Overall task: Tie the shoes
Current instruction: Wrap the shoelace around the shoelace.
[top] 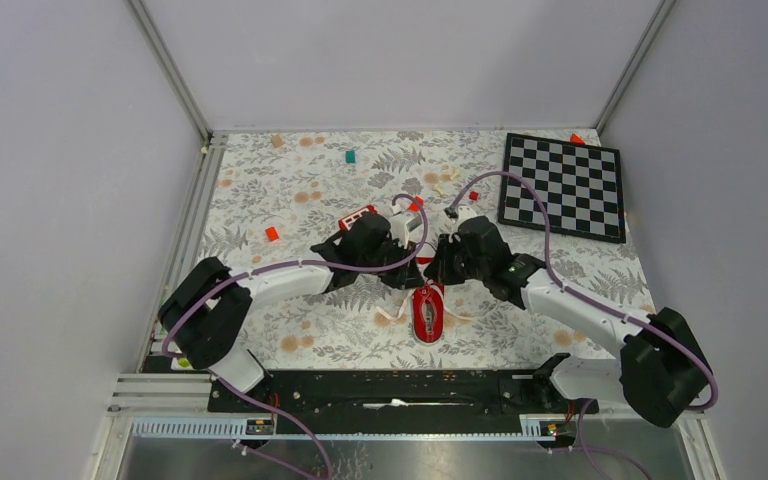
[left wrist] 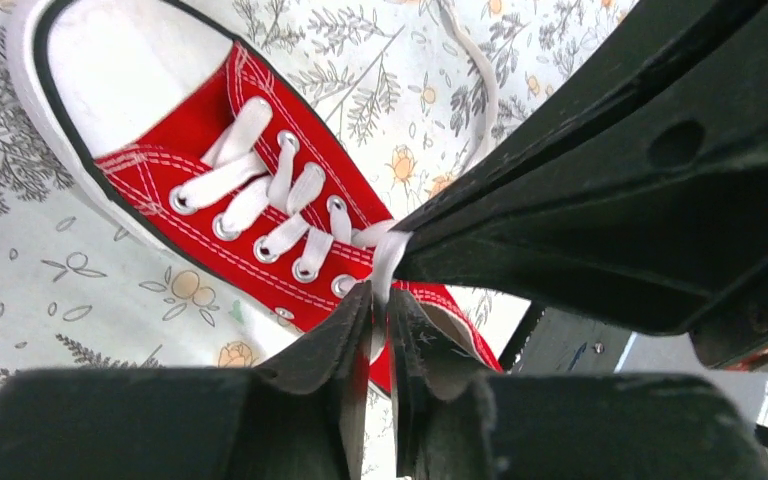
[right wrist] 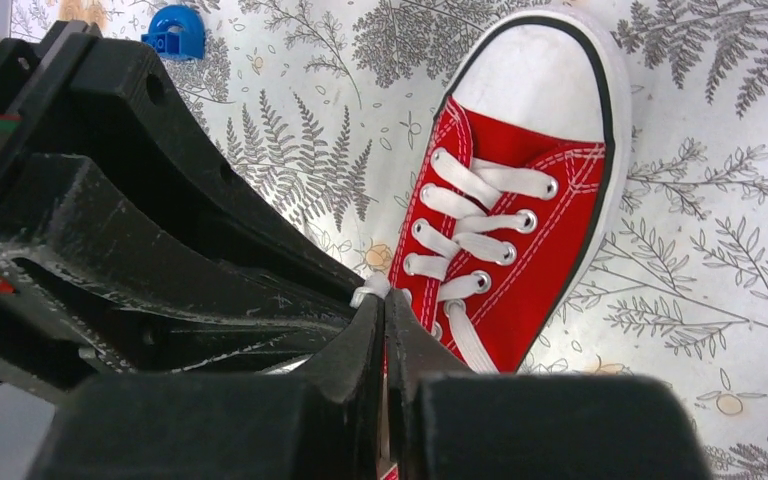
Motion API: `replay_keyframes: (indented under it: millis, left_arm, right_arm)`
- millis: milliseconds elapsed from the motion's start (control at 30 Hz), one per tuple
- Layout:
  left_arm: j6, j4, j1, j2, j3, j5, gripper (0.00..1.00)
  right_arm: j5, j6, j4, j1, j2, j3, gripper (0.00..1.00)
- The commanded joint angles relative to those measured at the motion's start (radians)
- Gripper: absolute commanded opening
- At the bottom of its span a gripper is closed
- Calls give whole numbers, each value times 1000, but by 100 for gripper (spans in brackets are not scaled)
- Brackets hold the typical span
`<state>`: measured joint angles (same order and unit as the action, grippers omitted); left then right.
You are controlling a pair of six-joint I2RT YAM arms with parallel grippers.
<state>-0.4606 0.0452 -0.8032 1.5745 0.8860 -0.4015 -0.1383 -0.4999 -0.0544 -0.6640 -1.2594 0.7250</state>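
Grey walls boxed in a table covered with fern-print cloth. Left gripper was nearly closed, with just a thin gap between its fingers. The white lace ran down into that gap, pinched. Right gripper was fully closed, its tips right against the left gripper's tips. The same lace met them there: in the left wrist view the strand left the right tips and went straight into the left fingers. So 1 short strand was held by 2 grippers.

Both sets of tips hung just above the top eyelets of the shoe, at its ankle end. The shoe was 1 red canvas low-top with a white toe cap and white sole. It lay flat on the cloth near the front edge, midway between the 2 arms, toe away from the arm bases. Laces crossed through metal eyelets up the tongue. Loose lace lay on the cloth on both sides of the shoe, and 1 loop curved away past the right gripper in the left wrist view.

Further out, a red block with white squares sat just behind the left wrist. A small red block was off to the left and a teal block was near the back. The chessboard filled the back right corner, with a red piece at its far edge. A blue arched piece showed on the cloth in the right wrist view, well apart from the shoe.
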Motion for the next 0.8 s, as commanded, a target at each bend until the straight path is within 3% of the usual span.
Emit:
replay_keyframes:
  millis: [0, 300, 767]
  left_arm:
    - [49, -28, -2, -19, 20, -36, 19]
    - [99, -44, -2, -68, -27, 38, 24]
    - [160, -15, -2, -108, -53, 31, 27]
  right_arm:
    - [34, -34, 24, 11, 65, -40, 0]
    - [46, -70, 30, 11, 115, -100, 0]
    - [71, -101, 39, 11, 102, -57, 0]
